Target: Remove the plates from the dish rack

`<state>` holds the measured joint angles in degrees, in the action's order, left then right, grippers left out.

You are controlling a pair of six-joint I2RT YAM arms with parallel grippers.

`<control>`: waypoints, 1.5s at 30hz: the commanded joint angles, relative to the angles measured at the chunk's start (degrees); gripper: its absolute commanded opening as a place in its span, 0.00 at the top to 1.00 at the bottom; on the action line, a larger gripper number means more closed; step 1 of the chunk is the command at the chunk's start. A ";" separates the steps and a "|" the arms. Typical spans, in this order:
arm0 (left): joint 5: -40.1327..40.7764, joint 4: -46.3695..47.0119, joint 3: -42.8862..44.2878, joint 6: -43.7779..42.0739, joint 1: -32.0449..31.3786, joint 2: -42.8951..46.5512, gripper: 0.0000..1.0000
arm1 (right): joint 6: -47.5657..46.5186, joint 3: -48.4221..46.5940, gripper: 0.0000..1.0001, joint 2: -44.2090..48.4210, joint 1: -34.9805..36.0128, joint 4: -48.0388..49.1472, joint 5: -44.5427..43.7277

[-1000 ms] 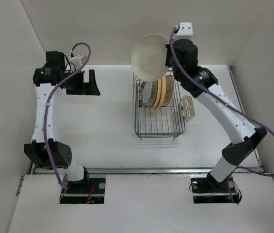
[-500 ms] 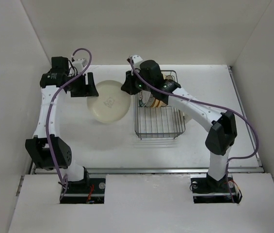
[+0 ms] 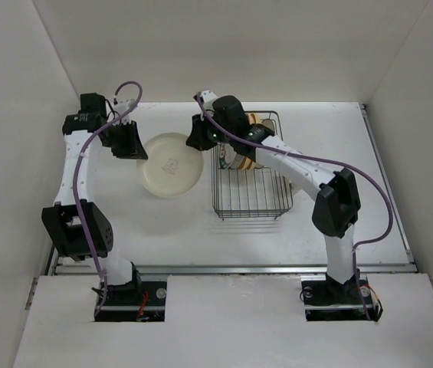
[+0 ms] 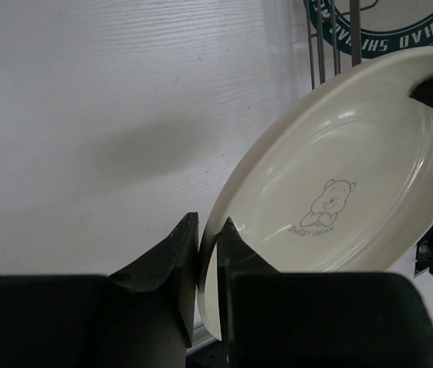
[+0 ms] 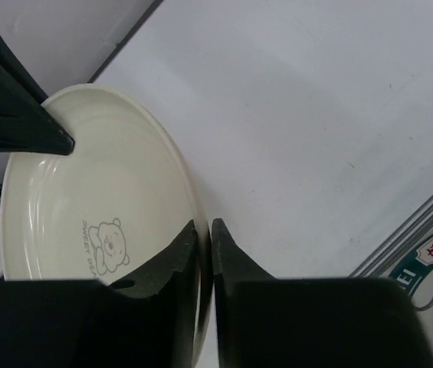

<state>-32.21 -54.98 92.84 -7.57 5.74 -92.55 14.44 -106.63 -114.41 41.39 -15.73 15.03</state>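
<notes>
Cream plate (image 3: 172, 165) spans from one gripper to the other. The left gripper (image 4: 208, 228), its arm raised and elbowed inward, pinches one rim between its jaws. The right gripper (image 5: 204, 230), arm stretched leftward across the dish rack (image 3: 251, 205), pinches the opposite rim.

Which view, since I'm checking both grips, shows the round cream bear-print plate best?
Top external: nearly the whole round cream plate shows, between the left gripper and right gripper. Each wrist view shows part of its face and one clamped rim.
</notes>
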 commanded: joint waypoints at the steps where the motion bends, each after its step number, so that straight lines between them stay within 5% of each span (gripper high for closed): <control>1: 7.32 0.74 0.51 0.37 3.75 -0.17 1.00 | 1.21 -7.17 0.81 0.16 0.63 -0.25 -4.98; 2: 7.33 0.75 -0.19 0.37 4.45 -0.17 1.00 | 1.21 -8.15 0.62 -0.80 0.63 -1.14 -6.05; 3: 7.86 1.45 -0.72 0.37 4.46 -0.78 1.00 | 0.51 -9.29 0.31 -1.42 0.63 -2.28 -7.02; 7: 9.44 3.47 -3.01 0.37 4.99 -3.50 1.00 | 0.50 -15.09 0.14 -2.05 0.63 -8.09 -15.00; 13: 11.72 11.73 -4.24 3.08 4.99 -8.78 1.00 | 1.64 -16.50 0.14 4.63 0.63 -13.61 -38.72; 16: 12.95 12.88 -2.84 3.71 4.99 -13.61 1.00 | 4.44 -18.09 0.33 4.63 -1.56 -21.95 -52.35; 18: 14.09 12.88 -0.57 4.50 5.51 -17.29 1.00 | 7.34 -17.30 0.37 5.16 -4.36 -28.27 -55.97; 25: 16.12 13.41 2.61 5.02 5.51 -24.16 0.98 | 17.90 1.48 0.37 14.82 -13.24 -27.00 -46.69; 39: 18.49 10.68 2.61 5.02 5.51 -22.15 0.58 | 19.31 10.39 0.39 13.07 -20.37 -19.27 -28.84; 43: 19.11 10.68 1.56 5.63 5.51 -17.41 0.56 | 17.82 10.92 0.52 10.54 -20.38 -17.24 -27.42; 45: 19.11 10.08 1.56 5.64 5.51 -14.52 0.56 | 17.29 10.92 0.70 8.69 -20.38 -17.23 -27.42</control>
<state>-13.91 -43.31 94.32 -2.44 11.05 -115.61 32.53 -96.14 -103.44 21.37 -36.71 -14.46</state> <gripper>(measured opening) 0.438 0.380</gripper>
